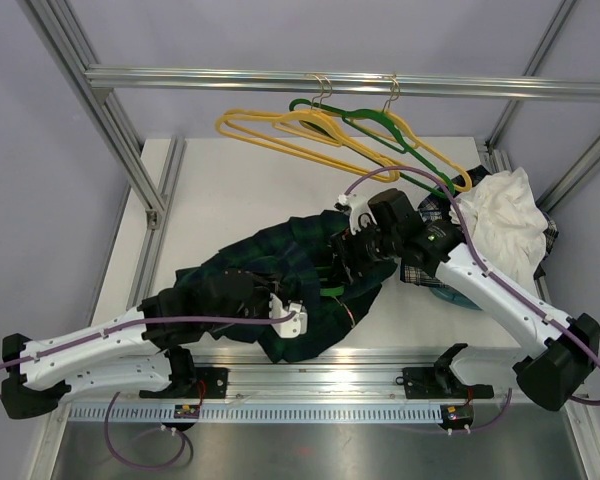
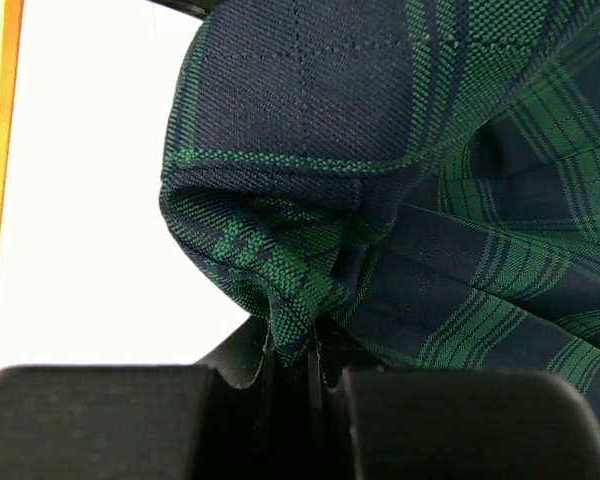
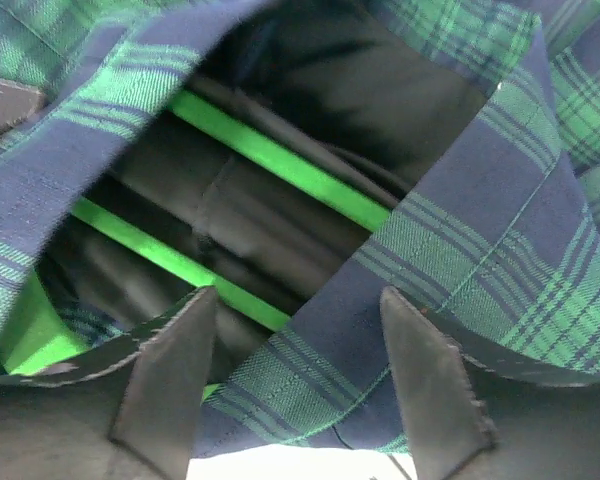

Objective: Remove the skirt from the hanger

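Note:
The skirt [image 1: 280,270], dark navy and green plaid, lies crumpled on the white table [image 1: 230,190]. My left gripper [image 1: 285,318] is at its near edge. In the left wrist view the gripper [image 2: 292,350] is shut on a pinched fold of the skirt [image 2: 380,150]. My right gripper [image 1: 345,255] hovers over the skirt's far end. In the right wrist view its fingers [image 3: 170,370] stand open, with a band of the skirt [image 3: 450,230] running between them. Behind that band, the bright green bars of the hanger [image 3: 280,160] show inside the skirt's opening. A sliver of the hanger [image 1: 330,291] shows from above.
Yellow hangers [image 1: 280,130] and a green hanger [image 1: 380,125] hang from the metal rail [image 1: 230,78] at the back. A heap of white and checked clothes [image 1: 505,225] lies at the right edge. A frame post [image 1: 130,170] stands on the left.

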`<state>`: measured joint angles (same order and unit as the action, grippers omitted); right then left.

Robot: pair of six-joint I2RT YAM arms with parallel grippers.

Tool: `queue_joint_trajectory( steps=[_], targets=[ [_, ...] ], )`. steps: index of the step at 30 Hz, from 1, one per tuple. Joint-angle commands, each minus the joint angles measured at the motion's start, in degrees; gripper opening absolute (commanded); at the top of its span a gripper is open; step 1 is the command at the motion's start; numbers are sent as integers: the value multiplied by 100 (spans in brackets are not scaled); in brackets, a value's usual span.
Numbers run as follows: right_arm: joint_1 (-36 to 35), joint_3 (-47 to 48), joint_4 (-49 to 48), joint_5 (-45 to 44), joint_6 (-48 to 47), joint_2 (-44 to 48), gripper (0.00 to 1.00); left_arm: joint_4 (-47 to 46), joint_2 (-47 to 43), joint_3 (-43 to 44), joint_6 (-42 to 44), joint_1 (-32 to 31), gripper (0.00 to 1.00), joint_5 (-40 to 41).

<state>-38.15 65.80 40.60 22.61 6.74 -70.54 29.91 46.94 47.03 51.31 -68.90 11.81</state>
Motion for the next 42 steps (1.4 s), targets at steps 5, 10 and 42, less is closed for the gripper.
queue_joint_trajectory(
  steps=[5, 10, 42],
  targets=[
    [-219, 143, 668, -521, -639, -187, 45, -531, -211, 360, 274, -35, 0, 321],
    [-219, 407, 914, -775, -938, -249, 4, -399, -343, 290, 169, -44, 0, 453],
    [1785, -1077, -482, -1351, -2185, 2957, 0, 868, -1908, 527, -2019, -9, 0, 1421]
  ],
)
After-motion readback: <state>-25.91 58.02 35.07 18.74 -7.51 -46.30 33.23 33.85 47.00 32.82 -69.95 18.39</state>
